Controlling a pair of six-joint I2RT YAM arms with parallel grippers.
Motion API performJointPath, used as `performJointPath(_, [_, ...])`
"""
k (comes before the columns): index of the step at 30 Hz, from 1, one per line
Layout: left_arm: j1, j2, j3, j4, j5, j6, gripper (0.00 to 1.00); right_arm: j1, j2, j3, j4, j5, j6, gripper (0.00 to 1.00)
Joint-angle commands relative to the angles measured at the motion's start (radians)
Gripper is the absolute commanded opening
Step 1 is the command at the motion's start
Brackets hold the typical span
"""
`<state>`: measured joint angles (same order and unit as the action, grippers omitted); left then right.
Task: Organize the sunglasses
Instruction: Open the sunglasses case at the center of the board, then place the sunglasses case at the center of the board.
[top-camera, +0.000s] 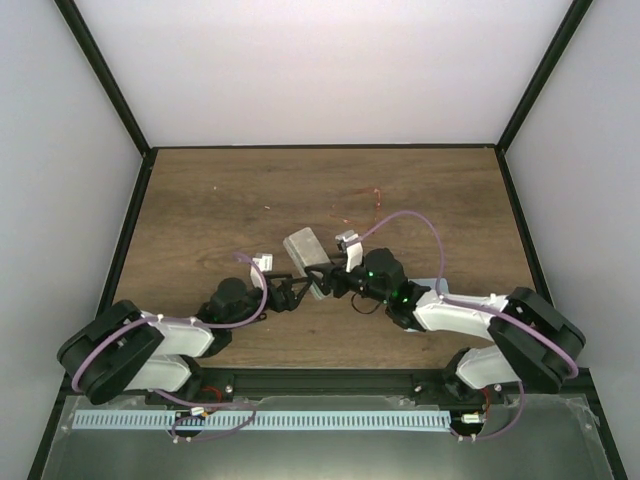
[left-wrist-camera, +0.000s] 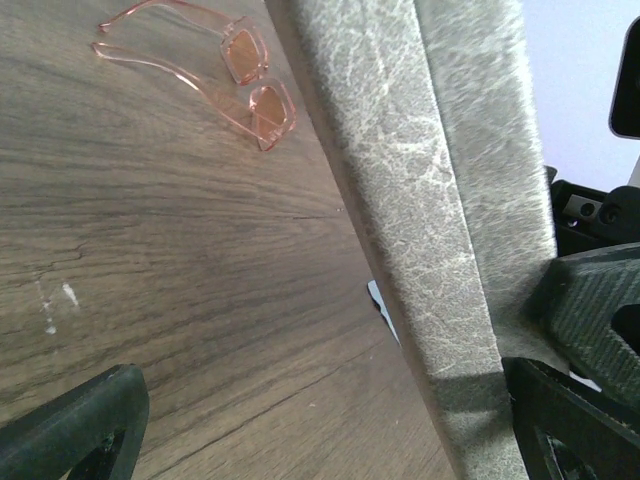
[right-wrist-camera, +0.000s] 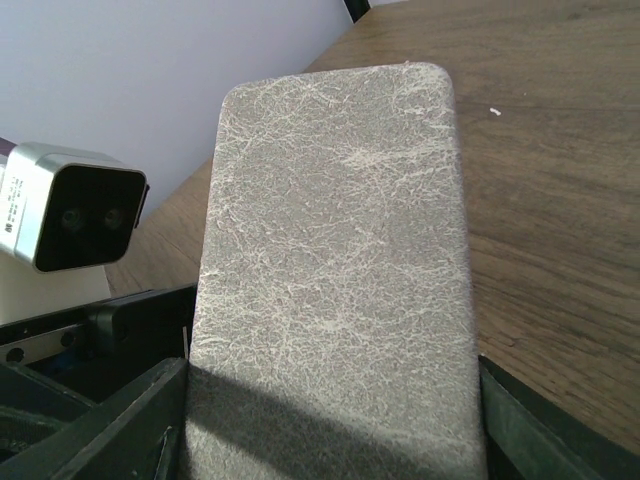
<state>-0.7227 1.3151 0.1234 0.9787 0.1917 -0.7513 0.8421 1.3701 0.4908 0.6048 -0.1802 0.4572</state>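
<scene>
Top external | my right gripper (top-camera: 327, 283) clamped on the grey glasses case (top-camera: 305, 250), held tilted | my left gripper (top-camera: 293, 293) jaws apart, one finger against the case | sunglasses (left-wrist-camera: 250, 80) lying on the wooden table (top-camera: 200, 200) beyond the case, arms unfolded, untouched

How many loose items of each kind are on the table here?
sunglasses: 1
case: 1
cloth: 1, mostly hidden
Total: 3
</scene>
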Motion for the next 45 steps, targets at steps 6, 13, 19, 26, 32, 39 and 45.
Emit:
performJointPath(6, [0.004,0.121,0.011,0.021,-0.088,-0.006,1.00,0.005,-0.158,0.001,0.033,-0.060,-0.015,0.36])
performJointPath(13, [0.004,0.145,0.041,0.020,-0.105,-0.007,1.00,0.005,-0.206,-0.023,0.020,-0.078,-0.022,0.36])
performJointPath(19, [0.005,0.146,0.040,0.003,-0.126,0.000,1.00,0.005,-0.258,-0.041,0.004,-0.089,-0.022,0.36])
performJointPath(26, [0.012,0.166,0.037,0.027,-0.110,-0.005,1.00,0.004,-0.299,-0.070,-0.009,-0.073,-0.022,0.36])
performJointPath(32, [0.010,0.071,0.009,0.011,-0.072,-0.013,1.00,0.001,-0.227,-0.042,-0.022,-0.047,-0.027,0.36])
performJointPath(39, [0.016,-0.470,-0.019,-0.554,-0.296,0.022,1.00,-0.088,-0.016,0.043,-0.031,-0.137,0.050,0.36])
performJointPath(45, [0.025,-0.628,0.011,-0.801,-0.317,0.035,1.00,-0.109,0.172,0.084,0.092,-0.297,0.161,0.36])
